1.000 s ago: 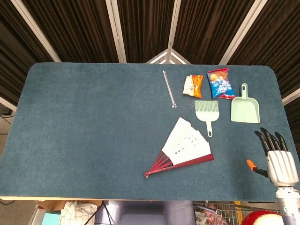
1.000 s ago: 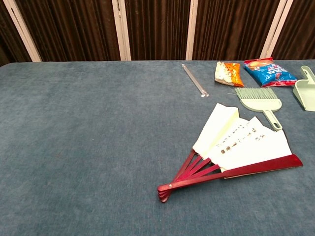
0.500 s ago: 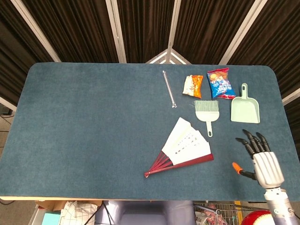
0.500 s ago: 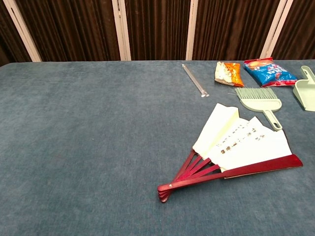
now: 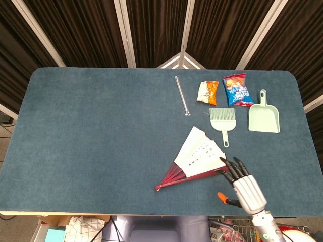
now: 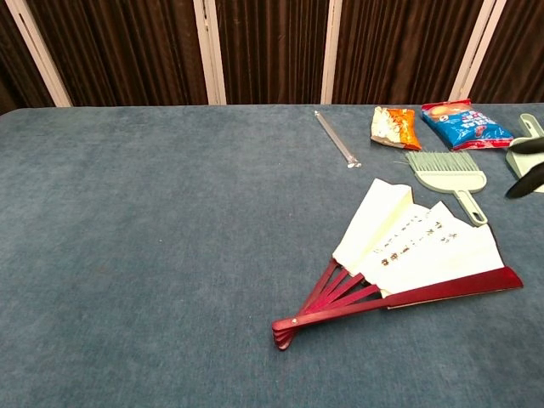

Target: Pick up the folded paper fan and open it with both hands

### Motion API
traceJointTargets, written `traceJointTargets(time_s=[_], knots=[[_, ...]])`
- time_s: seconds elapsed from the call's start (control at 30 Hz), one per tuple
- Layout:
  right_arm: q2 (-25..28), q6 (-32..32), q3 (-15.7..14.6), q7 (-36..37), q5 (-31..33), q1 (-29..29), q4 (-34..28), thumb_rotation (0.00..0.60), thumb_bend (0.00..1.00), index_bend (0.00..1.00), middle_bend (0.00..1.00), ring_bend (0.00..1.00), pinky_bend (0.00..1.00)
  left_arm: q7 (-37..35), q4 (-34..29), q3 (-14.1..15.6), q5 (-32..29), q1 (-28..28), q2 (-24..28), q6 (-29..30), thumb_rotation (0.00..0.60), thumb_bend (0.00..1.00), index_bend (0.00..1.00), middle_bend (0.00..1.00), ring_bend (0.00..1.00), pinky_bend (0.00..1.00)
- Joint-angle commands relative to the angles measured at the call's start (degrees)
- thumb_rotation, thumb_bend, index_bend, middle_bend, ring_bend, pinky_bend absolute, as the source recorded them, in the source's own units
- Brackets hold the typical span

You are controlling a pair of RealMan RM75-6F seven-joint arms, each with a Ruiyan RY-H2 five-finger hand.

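The paper fan (image 5: 196, 160) lay partly spread on the blue table (image 5: 91, 141), right of centre and toward the near edge. Its red sticks met at a pivot at the near-left end, and the red guard stick ran from there up to the right, so its long axis slanted from near-left to far-right.

The right hand (image 5: 242, 184) hovered just right of the fan's guard-stick tip, fingers spread and pointing toward the far-left, holding nothing. The fan therefore lay to the left and slightly far of that hand, with the outer end of the guard the closest part. The left hand showed in neither view, so the right hand was judged the nearer one.

The head view showed the whole right hand and its place beside the fan. The chest view caught only dark fingertips (image 6: 525, 180) at its right edge, but gave the fan's leaf and sticks more clearly.
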Motion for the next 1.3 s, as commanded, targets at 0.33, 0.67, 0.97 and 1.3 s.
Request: traceJointTargets(time_s=[0.33, 0.67, 0.97, 1.3], knots=[[-9.5, -5.2, -0.8, -6.6, 1.3, 1.1, 5.8, 0.6, 0.23, 0.31, 0.09, 0.16, 0.07, -0.6, 0.1, -0.1, -0.5, -0.1, 0.3, -0.4, 0.6, 0.38, 0.06, 0.0, 0.0, 0.0], [-14.7, -6.6, 0.8, -9.5, 3.3, 2.2, 11.4, 0.6, 0.24, 0.31, 0.09, 0.16, 0.07, -0.8, 0.2, -0.4, -1.0, -0.1, 0.4, -0.5, 0.6, 0.38, 0.06, 0.0, 0.0, 0.0], [-19.3, -5.8, 1.4, -9.6, 3.4, 2.9, 17.5, 0.6, 0.23, 0.31, 0.1, 0.16, 0.07, 0.0, 0.0, -0.5, -1.5, -0.3, 0.2, -0.8, 0.6, 0.38, 0.06, 0.0, 0.0, 0.0], [-25.4, -2.2, 1.5, -8.0, 2.0, 3.3, 25.9, 0.6, 0.23, 0.31, 0.12, 0.17, 0.07, 0.4, -0.2, -0.6, -1.8, -0.1, 0.1, -0.5, 0.6, 0.38, 0.06, 0.0, 0.0, 0.0]])
